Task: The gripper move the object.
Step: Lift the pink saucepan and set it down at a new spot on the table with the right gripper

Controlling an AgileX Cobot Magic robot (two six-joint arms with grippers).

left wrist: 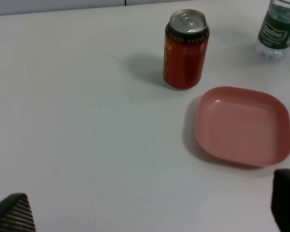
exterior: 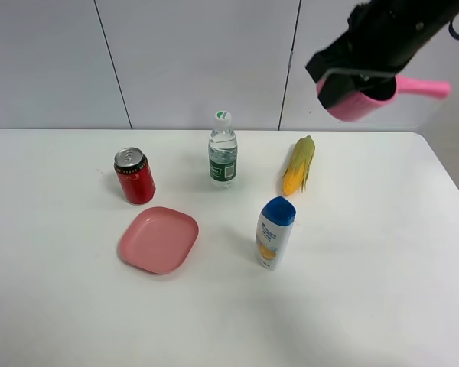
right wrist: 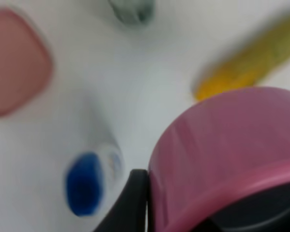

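Right hand (exterior: 350, 76) is clamped on the saucepan (exterior: 367, 105), high over the counter (exterior: 382, 306) at two o'clock; if you lower carelessly, you could strike the corn (exterior: 299, 164) beneath.

On a white table (exterior: 367, 290), a red soda can (exterior: 135, 177) stands at far left, a square pink plate (exterior: 159, 239) just nearer. A green-labelled water bottle (exterior: 222, 149) stands far centre, a corn cob (exterior: 299, 165) lies to its right, and a blue-capped white bottle (exterior: 275, 233) stands nearer, right of the plate.
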